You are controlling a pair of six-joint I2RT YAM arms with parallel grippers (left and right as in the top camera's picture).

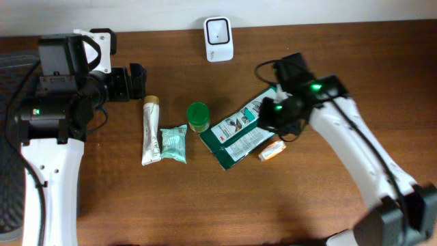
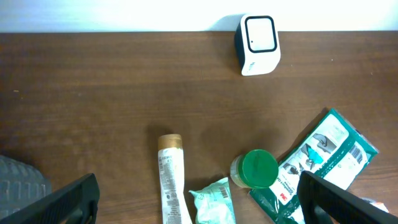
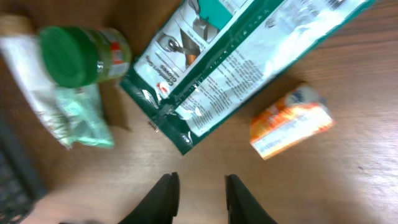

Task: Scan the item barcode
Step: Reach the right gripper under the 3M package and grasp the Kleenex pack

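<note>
The white barcode scanner point(image 1: 218, 39) point(image 2: 257, 43) stands at the table's far edge. Several items lie mid-table: a green-and-white pouch point(image 1: 239, 130) point(image 3: 249, 56), a green-lidded jar point(image 1: 198, 116) point(image 3: 84, 55), a cream tube point(image 1: 150, 130) point(image 2: 173, 180), a mint sachet point(image 1: 173, 143) point(image 2: 213, 200) and a small orange packet point(image 1: 272, 151) point(image 3: 291, 121). My right gripper point(image 3: 202, 193) hovers by the pouch's right end point(image 1: 276, 113); its jaws are narrow but apart, with only bare wood between them. My left gripper point(image 1: 136, 82) point(image 2: 199, 199) is wide open and holds nothing, left of the tube.
The dark wooden table point(image 1: 205, 198) ends at a pale wall behind the scanner. A dark grey basket stands at the left edge under the left arm. The items sit close together, jar touching the pouch.
</note>
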